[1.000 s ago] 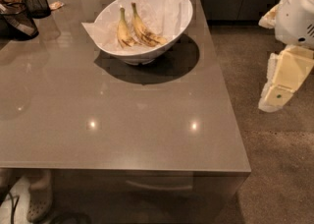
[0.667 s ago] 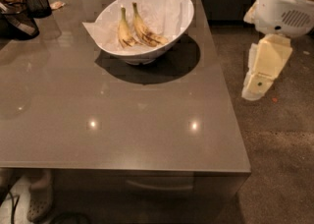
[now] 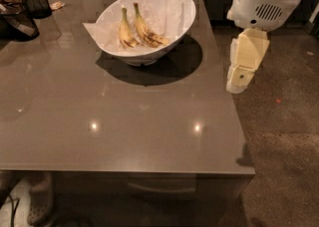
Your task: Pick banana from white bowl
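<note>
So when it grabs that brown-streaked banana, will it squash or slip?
Probably soft: the banana has heavy brown patches, so a hard squeeze may bruise it. It lies on crinkled paper in the bowl, close beside a second banana, so it might slide or nudge that one. The claw hangs beyond the right edge of the table, short of the bowl.

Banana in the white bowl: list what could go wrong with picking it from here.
1. The banana lies beside a shorter banana; the gripper, hanging beside the table's right edge, may grab the wrong one or both.
2. Crinkled paper lining the white bowl could lift with it.
3. A low approach may knock the bowl's high rim.
</note>
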Tool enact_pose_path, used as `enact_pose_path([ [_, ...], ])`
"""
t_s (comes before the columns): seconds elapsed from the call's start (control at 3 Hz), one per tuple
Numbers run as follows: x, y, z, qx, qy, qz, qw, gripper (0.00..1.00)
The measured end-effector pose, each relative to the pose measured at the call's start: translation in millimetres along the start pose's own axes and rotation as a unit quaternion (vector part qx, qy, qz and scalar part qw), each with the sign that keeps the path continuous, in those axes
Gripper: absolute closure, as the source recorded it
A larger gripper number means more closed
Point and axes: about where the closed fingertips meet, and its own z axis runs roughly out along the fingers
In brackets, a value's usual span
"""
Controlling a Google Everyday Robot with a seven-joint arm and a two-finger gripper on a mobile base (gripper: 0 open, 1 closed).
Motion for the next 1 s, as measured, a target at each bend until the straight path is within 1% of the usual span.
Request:
enact_pose_path([
  [0.33, -17, -7, 3, -0.009, -0.026, -0.017, 0.9995, 0.0],
  [0.67, -49, -29, 10, -0.018, -0.029, -0.029, 0.999, 0.0],
  [1.0, -93, -56, 26, -0.016, -0.011, -0.048, 0.9987, 0.0],
])
